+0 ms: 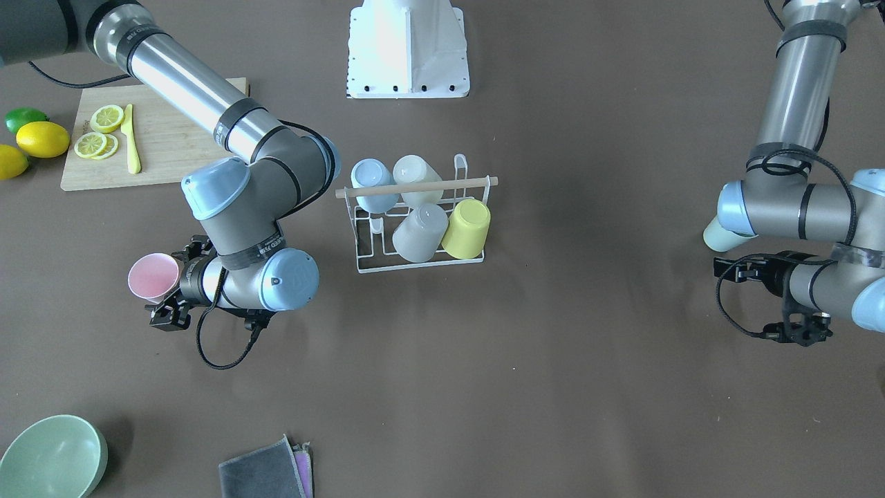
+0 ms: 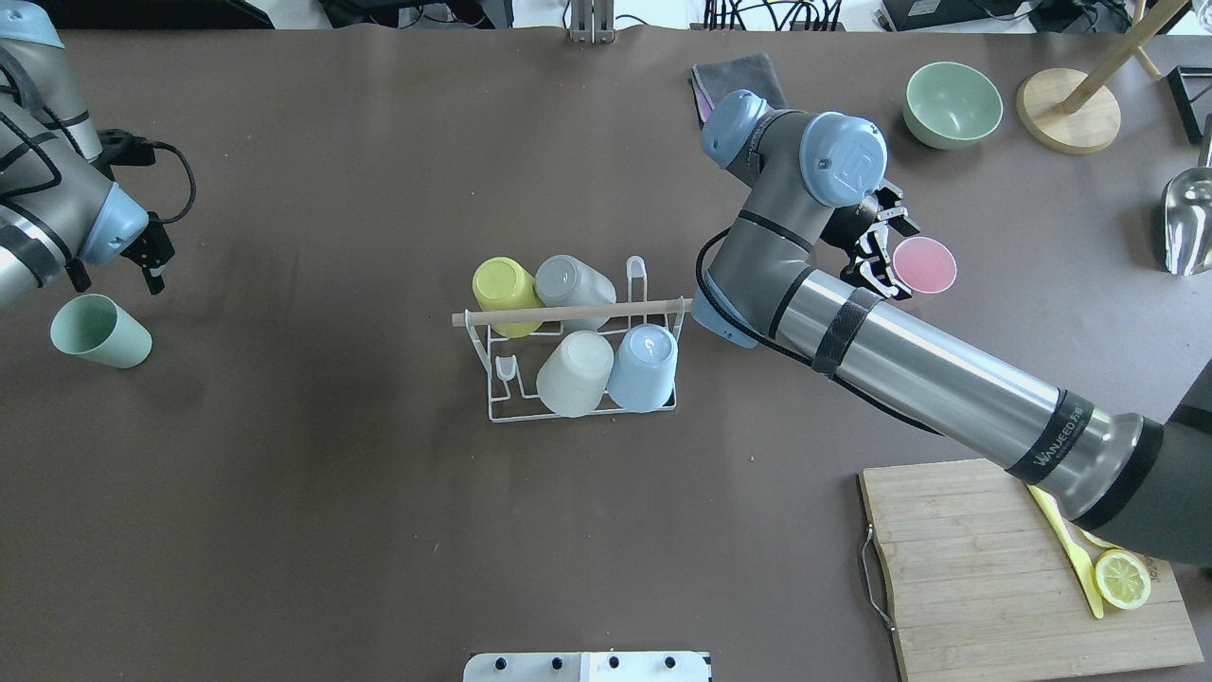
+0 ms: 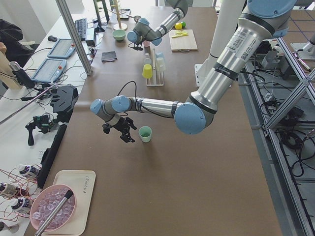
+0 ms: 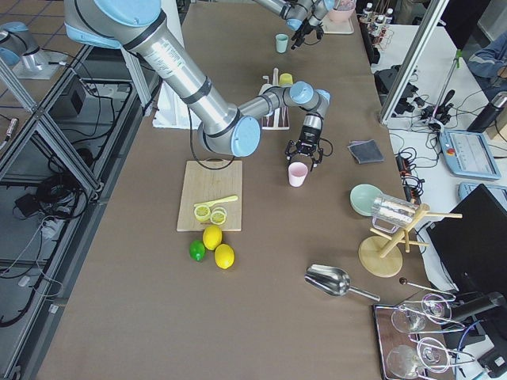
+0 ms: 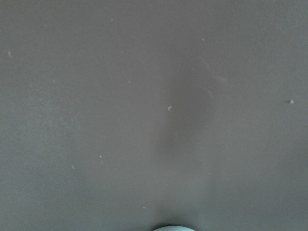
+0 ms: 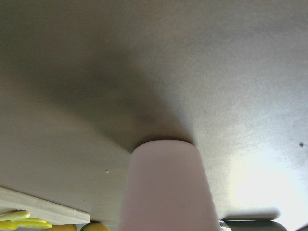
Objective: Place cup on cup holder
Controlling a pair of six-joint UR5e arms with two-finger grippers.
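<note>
Showing a white wire rack (image 2: 573,313) with a wooden rod on top, standing in the middle of the table (image 2: 379,530). Carrying four cups mouth-down and tilted on its prongs: yellow cup (image 2: 507,289) and grey cup (image 2: 573,282) in the rack's far row, white cup (image 2: 575,374) and blue cup (image 2: 644,365) in the row nearer the robot.

Showing pink cup (image 2: 925,264) upright on the table, well off to the robot's right of the rack, level with its far row. Showing right gripper (image 2: 879,260) beside pink cup, fingers slanting toward it on the side facing the rack. Showing the claw itself spread apart, not clamped on the rim.

Showing green cup (image 2: 99,330) upright, well off to the robot's left of the rack. Showing left gripper (image 3: 124,132) just beside green cup, on its far side, not touching it; that claw is apart.

Also showing, to the robot's right of the rack and nearer the robot, a board (image 2: 966,559) with lemon slices (image 1: 97,135) and a yellow knife (image 1: 131,142). Showing a green bowl (image 2: 953,104) and a folded cloth (image 2: 739,74) beyond the rack's far side.
</note>
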